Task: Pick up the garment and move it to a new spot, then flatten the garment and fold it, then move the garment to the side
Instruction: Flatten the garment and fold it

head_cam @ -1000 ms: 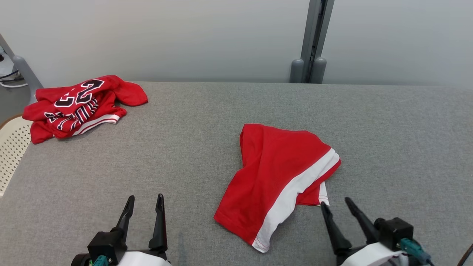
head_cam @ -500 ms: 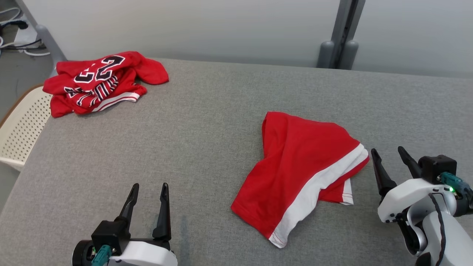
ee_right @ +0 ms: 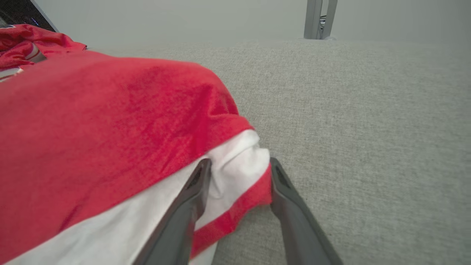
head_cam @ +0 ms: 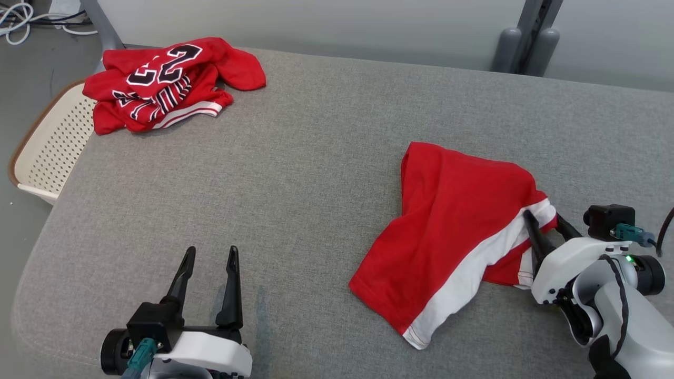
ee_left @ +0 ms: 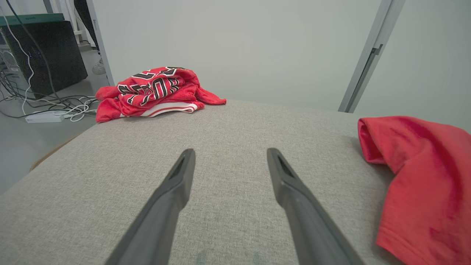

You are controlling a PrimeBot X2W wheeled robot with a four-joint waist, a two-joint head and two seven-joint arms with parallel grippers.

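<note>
Now the right hand [ee_right: 239, 162] straddles the rumpled red garment's [head_cam: 458, 210] white hem [head_cam: 468, 273], grip unclear; left hand [head_cam: 211, 250] gapes.

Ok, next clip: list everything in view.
shorts: one, red with white hem band, rumpled right of centre on the table
jersey: one, red with black-and-white lettering, crumpled at the table's far left corner
table: one, grey fabric top, under both garments
basket: one, cream, perforated, beside the table's left edge
cables: several, white and black, on the floor far left
post: one, grey, behind the table
left tool: one, dark fingers, open over bare table, near left
right tool: one, dark fingers, astride the shorts' white hem corner
</note>
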